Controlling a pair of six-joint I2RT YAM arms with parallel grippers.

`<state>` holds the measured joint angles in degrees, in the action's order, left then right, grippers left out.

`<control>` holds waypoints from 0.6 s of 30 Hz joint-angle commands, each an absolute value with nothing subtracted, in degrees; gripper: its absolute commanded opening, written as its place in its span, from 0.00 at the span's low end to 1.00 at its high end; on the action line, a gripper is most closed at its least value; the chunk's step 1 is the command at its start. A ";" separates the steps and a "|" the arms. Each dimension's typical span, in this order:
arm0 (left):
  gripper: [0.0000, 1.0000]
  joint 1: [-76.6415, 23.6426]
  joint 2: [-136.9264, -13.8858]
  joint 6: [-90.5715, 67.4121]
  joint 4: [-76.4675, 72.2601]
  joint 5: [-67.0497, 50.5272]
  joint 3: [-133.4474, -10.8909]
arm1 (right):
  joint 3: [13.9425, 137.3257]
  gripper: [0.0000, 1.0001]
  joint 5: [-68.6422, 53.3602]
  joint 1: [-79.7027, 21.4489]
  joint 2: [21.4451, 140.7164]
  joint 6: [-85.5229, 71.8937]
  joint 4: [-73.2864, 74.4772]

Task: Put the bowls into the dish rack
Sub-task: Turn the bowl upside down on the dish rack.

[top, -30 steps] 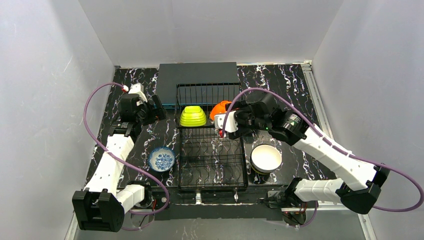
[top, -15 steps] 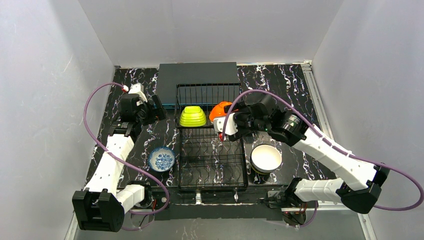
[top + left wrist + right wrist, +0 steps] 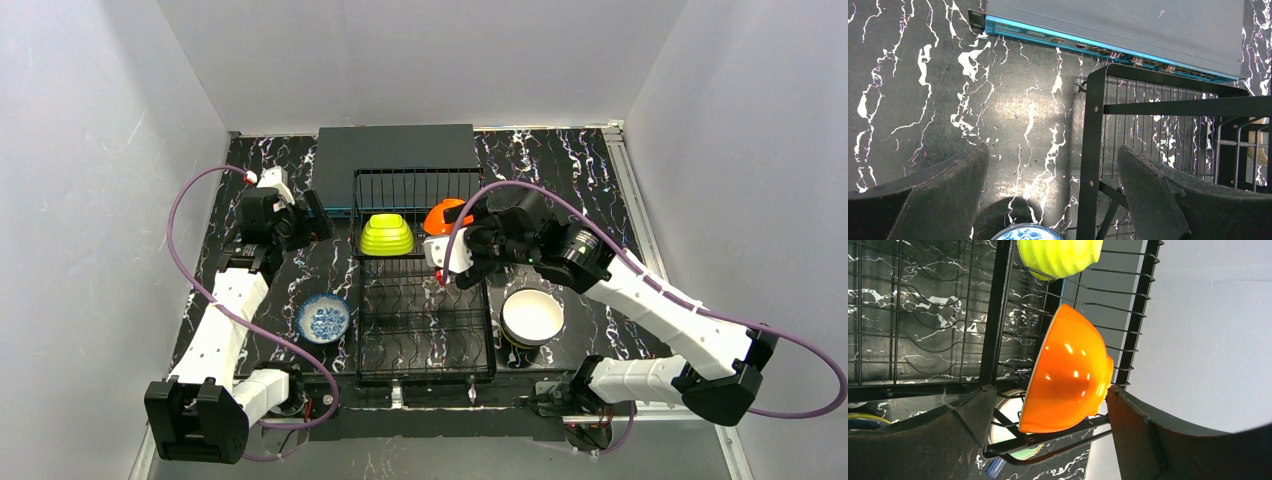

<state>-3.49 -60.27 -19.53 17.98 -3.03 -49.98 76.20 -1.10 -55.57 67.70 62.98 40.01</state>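
The black wire dish rack (image 3: 425,320) stands mid-table. On its raised back tier a lime green bowl (image 3: 386,233) and an orange bowl (image 3: 441,216) sit tilted on edge. My right gripper (image 3: 452,258) is open just in front of the orange bowl. In the right wrist view the orange bowl (image 3: 1068,372) rests on the rack wires between my spread fingers (image 3: 1050,390), with the lime bowl (image 3: 1060,257) beyond. My left gripper (image 3: 316,224) is open and empty left of the rack. A blue-white patterned bowl (image 3: 322,318) lies below it and shows at the left wrist view's bottom edge (image 3: 1027,233).
A stack of bowls with a white one on top (image 3: 531,315) stands right of the rack. A flat dark grey box (image 3: 395,150) with a blue edge (image 3: 1108,50) lies behind the rack. The rack's left frame (image 3: 1093,150) is close to my left fingers.
My right gripper has shifted slightly left and toward the near side, still around the orange bowl, which stays on the rack. The left arm has not moved.
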 commanded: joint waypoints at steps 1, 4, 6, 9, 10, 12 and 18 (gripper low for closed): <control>0.98 -3.17 -59.85 -19.16 17.73 -3.57 -49.39 | 76.33 0.91 -5.19 -56.51 68.80 61.87 45.80; 0.98 -3.23 -59.85 -19.17 17.69 -3.43 -49.39 | 76.59 0.93 -6.77 -56.54 68.92 61.38 46.43; 0.98 -3.21 -59.85 -19.19 17.74 -3.49 -49.39 | 76.64 0.93 -7.46 -56.53 68.99 60.95 46.43; 0.98 -3.17 -59.85 -19.16 17.72 -3.56 -49.39 | 76.68 0.94 -7.80 -56.52 68.38 58.46 44.17; 0.98 -3.20 -59.78 -19.16 17.73 -3.53 -49.39 | 76.58 0.94 -7.97 -56.57 67.97 57.23 42.57; 0.98 -3.19 -59.72 -19.15 17.69 -3.52 -49.39 | 76.23 0.94 -9.50 -56.52 66.89 54.86 39.10; 0.98 -3.17 -59.59 -19.12 17.80 -3.35 -49.31 | 72.93 0.98 -10.52 -56.53 62.82 42.44 20.60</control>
